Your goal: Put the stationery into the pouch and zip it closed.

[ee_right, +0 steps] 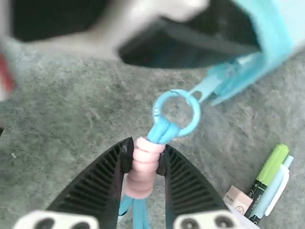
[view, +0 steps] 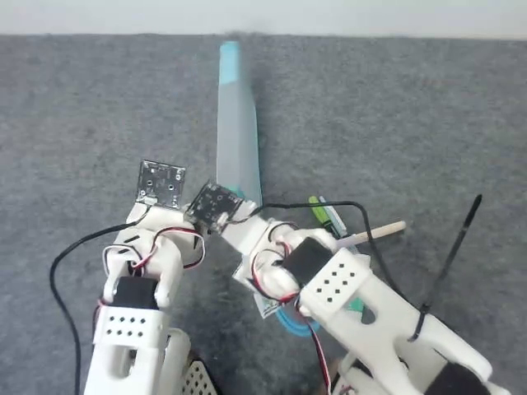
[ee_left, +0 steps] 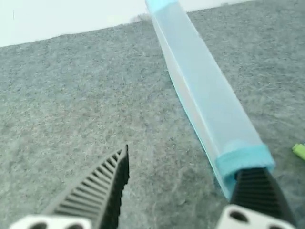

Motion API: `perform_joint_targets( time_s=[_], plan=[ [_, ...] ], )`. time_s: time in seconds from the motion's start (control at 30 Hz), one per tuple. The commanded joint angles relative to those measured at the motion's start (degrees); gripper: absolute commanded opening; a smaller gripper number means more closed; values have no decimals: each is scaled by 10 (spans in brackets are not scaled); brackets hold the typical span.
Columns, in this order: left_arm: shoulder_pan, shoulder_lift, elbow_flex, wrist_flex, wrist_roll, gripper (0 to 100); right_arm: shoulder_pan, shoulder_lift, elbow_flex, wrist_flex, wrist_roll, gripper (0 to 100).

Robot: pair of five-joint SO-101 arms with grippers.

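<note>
The long light-blue pouch (view: 238, 123) lies on the grey felt, running away from the arms. In the left wrist view my left gripper (ee_left: 186, 164) is open at the pouch's (ee_left: 205, 90) near end, one finger (ee_left: 255, 188) against its blue end band. My right gripper (ee_right: 144, 152) is shut on the pink bead (ee_right: 142, 169) of the blue zipper cord. The cord hangs from a ring (ee_right: 176, 112) on the zipper tab (ee_right: 208, 87). A green pen (ee_right: 269, 168), a pale blue pen (ee_right: 275, 191) and an eraser (ee_right: 238, 198) lie beside the pouch (ee_right: 269, 38).
In the high view a green pen (view: 326, 216) and a wooden stick (view: 376, 232) lie to the right of the arms, and a thin black cable tie sticks up from the right arm. A black cable (view: 66, 271) loops at the left. Bare grey felt (view: 82, 115) spreads to the left of the pouch.
</note>
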Motion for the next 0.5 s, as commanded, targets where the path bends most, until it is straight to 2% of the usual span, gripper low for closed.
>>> perform_joint_targets(
  time_s=[0.0,0.1,0.27,0.4,0.47],
  plan=[
    [-6,-8,-6,-49,61,333,-36,-22,14,11,11,6],
    [-5,-7,-4,-56,76,295,-32,-22,16,11,11,6],
    [-5,-8,-3,-56,77,115,-22,-22,38,-6,11,6],
    [-11,-10,-3,-55,78,10,30,-21,46,-7,11,6],
    [-11,-8,-2,-52,78,11,69,-18,49,-7,12,6]
  ],
)
